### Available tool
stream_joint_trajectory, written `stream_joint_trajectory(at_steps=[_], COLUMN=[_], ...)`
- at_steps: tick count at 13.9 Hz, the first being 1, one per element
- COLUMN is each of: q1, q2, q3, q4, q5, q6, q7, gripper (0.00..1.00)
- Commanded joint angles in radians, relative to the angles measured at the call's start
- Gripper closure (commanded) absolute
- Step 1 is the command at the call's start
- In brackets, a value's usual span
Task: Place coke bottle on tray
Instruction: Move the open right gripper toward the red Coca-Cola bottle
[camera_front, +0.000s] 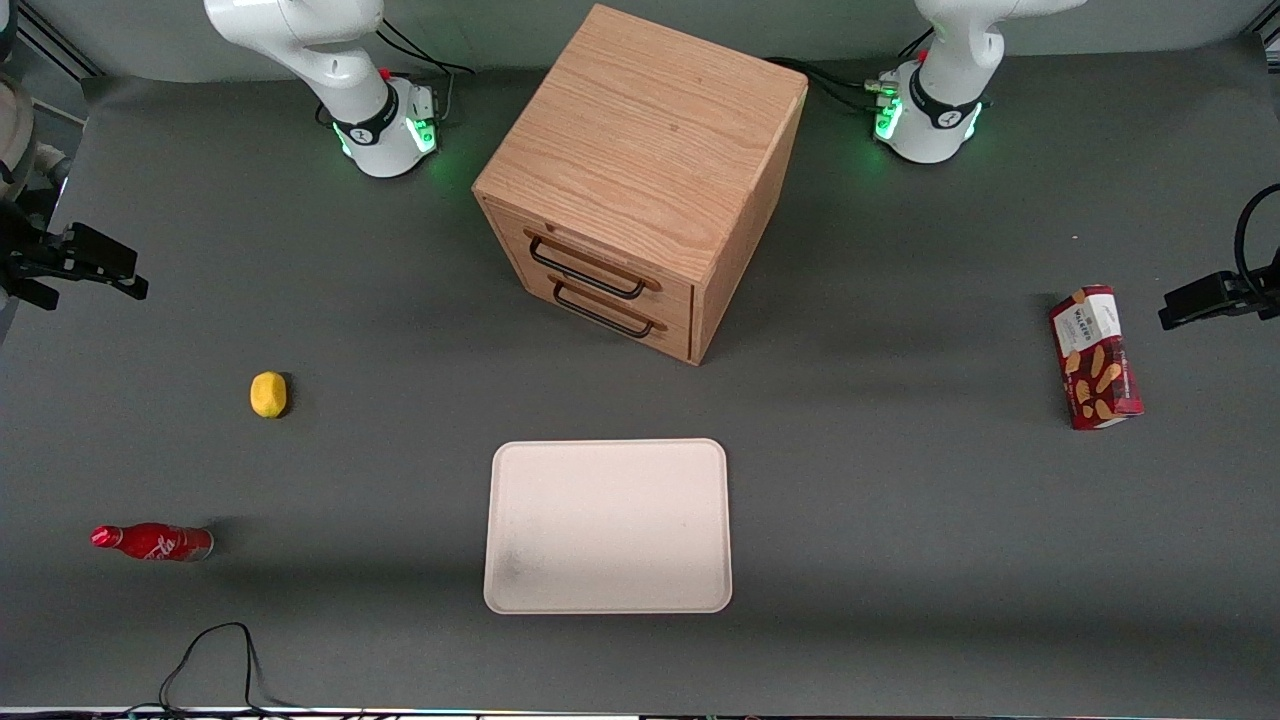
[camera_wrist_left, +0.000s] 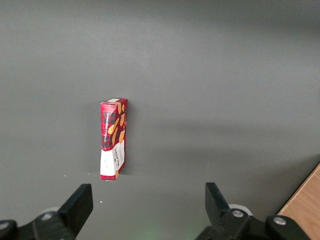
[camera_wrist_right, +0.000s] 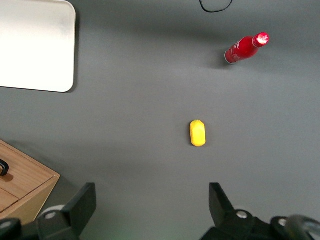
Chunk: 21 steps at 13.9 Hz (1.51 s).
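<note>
Hovering gripper (camera_wrist_right: 150, 207): raised well above the table toward the working arm's end, fingers spread wide apart with nothing between them.
Lemon (camera_wrist_right: 197, 133): the thing closest under the gripper, lying on bare grey tabletop (camera_front: 900, 520), apart from everything else.
Coke bottle (camera_front: 153, 542): near the table's front corner at the working arm's end, nearer the front camera than the lemon; red cap pointing toward that end's edge in the front view; whether it stands or lies I cannot tell.
Tray (camera_front: 520, 590): flat near the middle of the front edge, well apart from the coke bottle, a faint grey smudge inside.
Wooden drawer cabinet (camera_front: 640, 170): mid-table, farther from the camera than the tray, two dark handles.
Red snack box (camera_front: 1095, 357): toward the parked arm's end, near that edge.
</note>
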Motion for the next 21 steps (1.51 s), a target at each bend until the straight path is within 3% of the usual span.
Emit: stream_joint_trajectory(at_steps=[1,16,21], q1=[0.000,-0.010,-0.006], q2=[-0.011,0.021,0.211], q3=[0.004,-0.007,-0.145], q4=[-0.012,0.011,0.198], q5=[-0.023,-0.022,0.007], q6=[0.003,0.003,0.001], q7=[0.009,0.008,-0.171], gripper=[0.00,0.00,0.00])
